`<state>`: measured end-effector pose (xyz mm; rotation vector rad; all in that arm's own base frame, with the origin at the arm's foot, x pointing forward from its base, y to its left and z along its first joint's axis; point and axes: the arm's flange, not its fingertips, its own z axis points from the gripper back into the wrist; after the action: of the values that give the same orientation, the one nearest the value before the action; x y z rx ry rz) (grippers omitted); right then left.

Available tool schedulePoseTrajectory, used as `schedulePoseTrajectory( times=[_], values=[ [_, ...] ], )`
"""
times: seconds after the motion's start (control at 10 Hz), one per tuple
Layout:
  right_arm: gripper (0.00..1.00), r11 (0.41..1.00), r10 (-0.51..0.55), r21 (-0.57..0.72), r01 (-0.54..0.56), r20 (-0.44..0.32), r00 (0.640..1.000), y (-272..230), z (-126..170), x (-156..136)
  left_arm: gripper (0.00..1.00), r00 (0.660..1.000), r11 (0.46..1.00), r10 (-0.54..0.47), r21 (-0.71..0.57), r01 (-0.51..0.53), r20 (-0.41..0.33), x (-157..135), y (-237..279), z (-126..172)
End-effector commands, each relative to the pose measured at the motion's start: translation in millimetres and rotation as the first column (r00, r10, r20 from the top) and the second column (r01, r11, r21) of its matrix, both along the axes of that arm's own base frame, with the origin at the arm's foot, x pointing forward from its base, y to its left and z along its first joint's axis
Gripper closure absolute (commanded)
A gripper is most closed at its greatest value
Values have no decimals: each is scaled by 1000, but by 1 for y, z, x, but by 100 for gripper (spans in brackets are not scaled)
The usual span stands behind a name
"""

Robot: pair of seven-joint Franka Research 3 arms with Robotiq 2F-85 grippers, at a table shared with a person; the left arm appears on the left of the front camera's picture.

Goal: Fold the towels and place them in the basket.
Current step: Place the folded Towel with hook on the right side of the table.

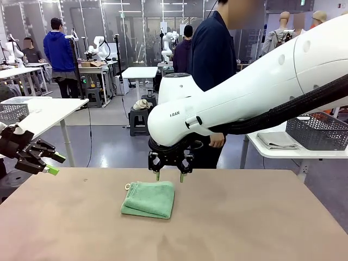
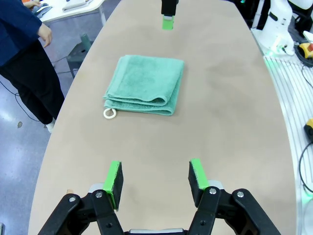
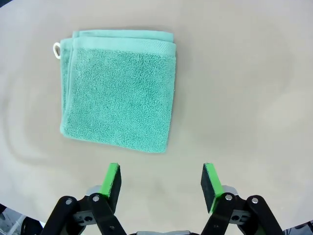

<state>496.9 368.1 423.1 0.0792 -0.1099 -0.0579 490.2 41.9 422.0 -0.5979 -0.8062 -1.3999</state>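
One mint-green towel (image 1: pixel 148 199) lies folded into a small square on the brown table (image 1: pixel 244 217), its white loop (image 1: pixel 128 186) at the far left corner. My right gripper (image 1: pixel 170 175) hangs open well above the table past the towel's far edge, holding nothing. In the right wrist view the towel (image 3: pixel 117 93) lies ahead of the open right gripper (image 3: pixel 161 183). My left gripper (image 1: pixel 51 163) stands open at the table's left edge, well away from the towel (image 2: pixel 144 85); the left wrist view shows the left gripper (image 2: pixel 156 178) empty. A dark grey mesh basket (image 1: pixel 318 130) sits on a white side table at the right.
A person in dark blue (image 1: pixel 212 49) stands behind the right arm at the table's far side, one hand (image 1: pixel 217 141) hanging down. A folded grey cloth (image 1: pixel 276 140) lies beside the basket. Another mesh basket (image 1: pixel 13 111) sits on a white table at the left.
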Motion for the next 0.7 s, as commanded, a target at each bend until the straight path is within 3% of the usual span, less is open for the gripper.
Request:
schedulePoseTrajectory(
  times=[0.0,0.3,0.6],
  values=[
    [18,1000,-8,-14,8,4,1000,1,1,2,31,1000,1000,1,-1,-1,1,-1,0,1],
    [17,999,-33,30,33,5,999,-2,-26,4,31,1000,1000,1,-1,-1,1,-1,0,1],
    [17,994,-80,74,76,56,995,-9,-63,6,31,1000,1000,1,-1,-1,1,-1,0,1]
  ],
)
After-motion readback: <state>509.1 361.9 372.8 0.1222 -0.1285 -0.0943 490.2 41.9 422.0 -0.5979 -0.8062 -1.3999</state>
